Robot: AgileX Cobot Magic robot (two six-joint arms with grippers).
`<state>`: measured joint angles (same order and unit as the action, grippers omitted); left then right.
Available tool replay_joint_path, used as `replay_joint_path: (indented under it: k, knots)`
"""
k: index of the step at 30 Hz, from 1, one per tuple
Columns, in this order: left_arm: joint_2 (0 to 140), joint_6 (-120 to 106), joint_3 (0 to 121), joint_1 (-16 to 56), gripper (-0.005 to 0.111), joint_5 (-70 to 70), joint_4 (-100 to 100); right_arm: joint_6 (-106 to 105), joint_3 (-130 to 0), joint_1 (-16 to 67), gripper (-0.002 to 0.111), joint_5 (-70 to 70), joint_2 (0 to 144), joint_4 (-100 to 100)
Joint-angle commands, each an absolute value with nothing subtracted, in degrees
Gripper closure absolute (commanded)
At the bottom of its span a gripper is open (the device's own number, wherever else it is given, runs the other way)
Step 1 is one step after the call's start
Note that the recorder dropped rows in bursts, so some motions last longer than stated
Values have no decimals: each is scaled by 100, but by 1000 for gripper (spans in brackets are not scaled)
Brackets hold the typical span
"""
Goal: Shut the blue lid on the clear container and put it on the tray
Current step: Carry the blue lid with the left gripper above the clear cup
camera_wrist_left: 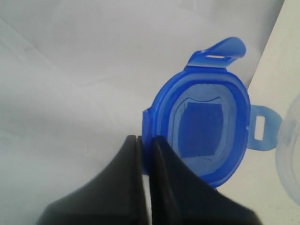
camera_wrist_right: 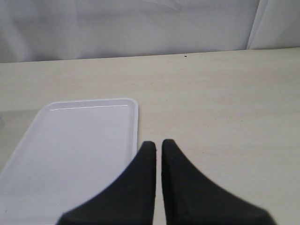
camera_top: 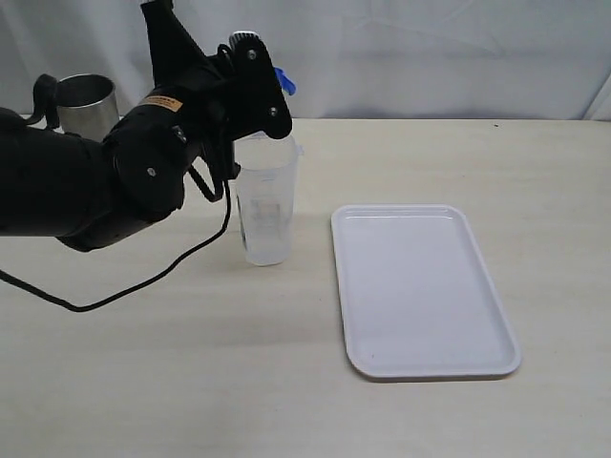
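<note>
My left gripper point(camera_wrist_left: 146, 139) is shut on the rim of the blue lid point(camera_wrist_left: 206, 129), whose hollow underside faces the left wrist camera. In the exterior view only a bit of the blue lid point(camera_top: 284, 80) shows behind the black left arm, held just above the open top of the clear container point(camera_top: 265, 205). The container stands upright on the table, left of the tray point(camera_top: 420, 291). In the left wrist view, part of the container's rim point(camera_wrist_left: 291, 154) shows beside the lid. My right gripper point(camera_wrist_right: 158, 143) is shut and empty, above the table next to the tray point(camera_wrist_right: 70, 140); it is out of the exterior view.
A steel cup point(camera_top: 86, 102) stands at the back left, behind the left arm. The arm's black cable point(camera_top: 143, 279) trails over the table in front of the container. A white curtain backs the table.
</note>
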<state>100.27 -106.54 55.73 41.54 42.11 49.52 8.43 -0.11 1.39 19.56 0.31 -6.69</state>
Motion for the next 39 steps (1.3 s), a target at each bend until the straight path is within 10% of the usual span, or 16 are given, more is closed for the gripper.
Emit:
replay_joint_path:
  k: [1, 39]
  knots:
    - [10018, -10795, 5606, 4202, 107, 4323, 5083, 859, 0, 148, 104, 1960, 0, -646]
    - [10018, -11759, 5320, 4673, 107, 4857, 5656, 859, 0, 148, 104, 1960, 0, -646]
